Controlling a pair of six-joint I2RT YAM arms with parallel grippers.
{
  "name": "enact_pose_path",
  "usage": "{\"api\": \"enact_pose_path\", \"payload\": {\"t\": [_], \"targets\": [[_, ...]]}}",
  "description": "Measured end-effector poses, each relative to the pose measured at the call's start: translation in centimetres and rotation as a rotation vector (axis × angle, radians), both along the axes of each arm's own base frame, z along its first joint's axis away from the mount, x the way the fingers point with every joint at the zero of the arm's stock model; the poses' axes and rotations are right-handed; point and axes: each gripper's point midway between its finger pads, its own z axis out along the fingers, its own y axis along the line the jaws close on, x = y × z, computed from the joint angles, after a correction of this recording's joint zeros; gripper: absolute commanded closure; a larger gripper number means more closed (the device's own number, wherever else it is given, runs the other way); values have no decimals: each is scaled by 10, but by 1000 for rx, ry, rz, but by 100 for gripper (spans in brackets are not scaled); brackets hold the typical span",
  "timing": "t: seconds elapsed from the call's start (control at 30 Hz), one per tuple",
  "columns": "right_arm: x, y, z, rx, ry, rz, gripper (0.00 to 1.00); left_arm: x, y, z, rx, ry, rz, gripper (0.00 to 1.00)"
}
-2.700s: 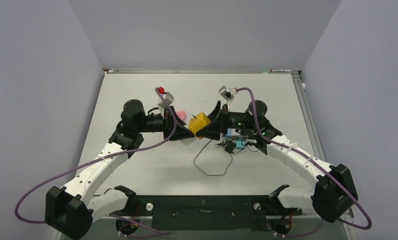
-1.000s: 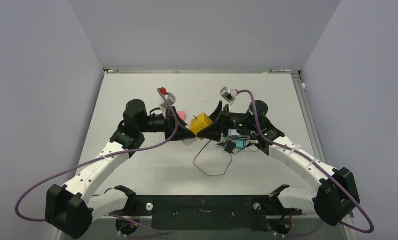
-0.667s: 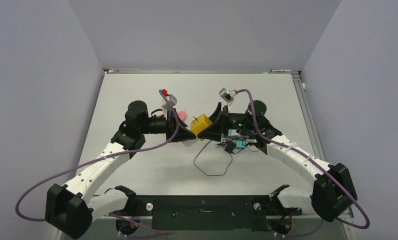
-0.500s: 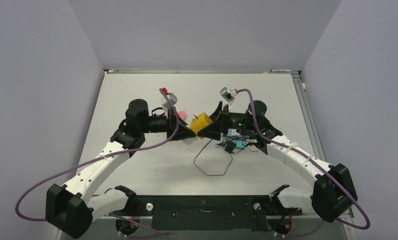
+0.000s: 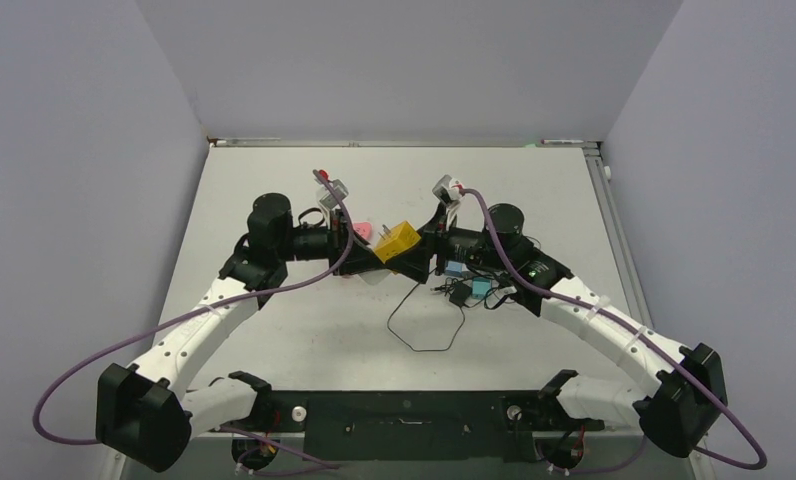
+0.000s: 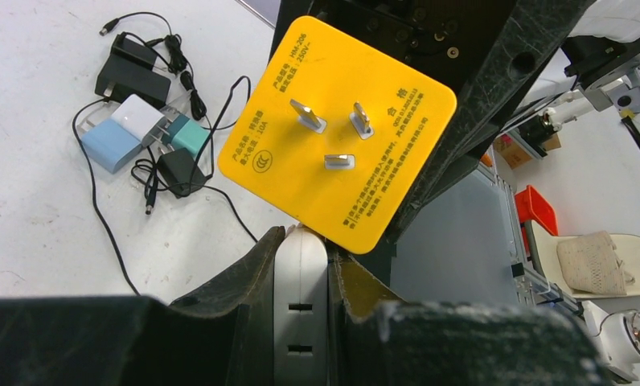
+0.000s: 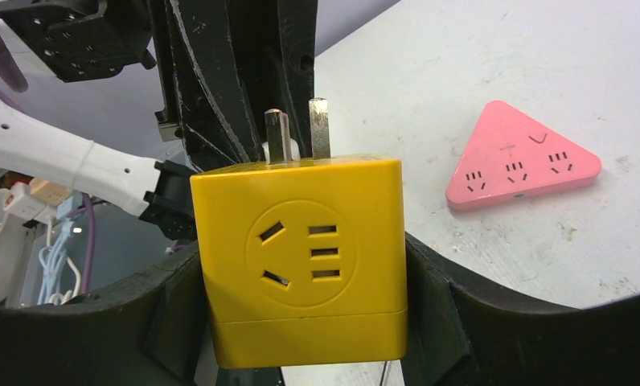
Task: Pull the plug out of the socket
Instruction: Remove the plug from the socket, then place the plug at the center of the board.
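Yellow socket [image 6: 337, 133], centre of the top view, lifted off the table [image 5: 274, 180]. It is gripped on two opposite sides by the right gripper [image 7: 301, 297], and its three prongs stand bare, facing the left wrist camera. White plug [image 6: 301, 322], lower centre of the left wrist view, is clamped between the closed fingers of the left gripper [image 6: 305, 245], with its upper end just beside the socket's lower edge. With the white plug still against the socket, the separation appears incomplete; what seems left is drawing the two apart and setting them down. Pink triangular adapter [image 7: 526, 165] and a heap of chargers [image 6: 140, 121] lie on the table nearby.
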Motion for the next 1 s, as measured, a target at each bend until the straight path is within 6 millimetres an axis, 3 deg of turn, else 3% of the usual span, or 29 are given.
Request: {"api": "enact_pose_path", "payload": {"t": [0.43,0.57,0.73,1.0], "targets": [[-5,-1,5,-8,-28,36,95,-7,0,6,-24,-9,-49,100],[-10,-10,14,48,12,111,95,-17,-6,14,-43,-60,-94,100],[-3,-23,22,82,21,118,95,-31,-8,20,-55,-91,-150,100],[-6,-23,22,85,32,141,95,-43,-11,24,-64,-119,-190,100]]}}
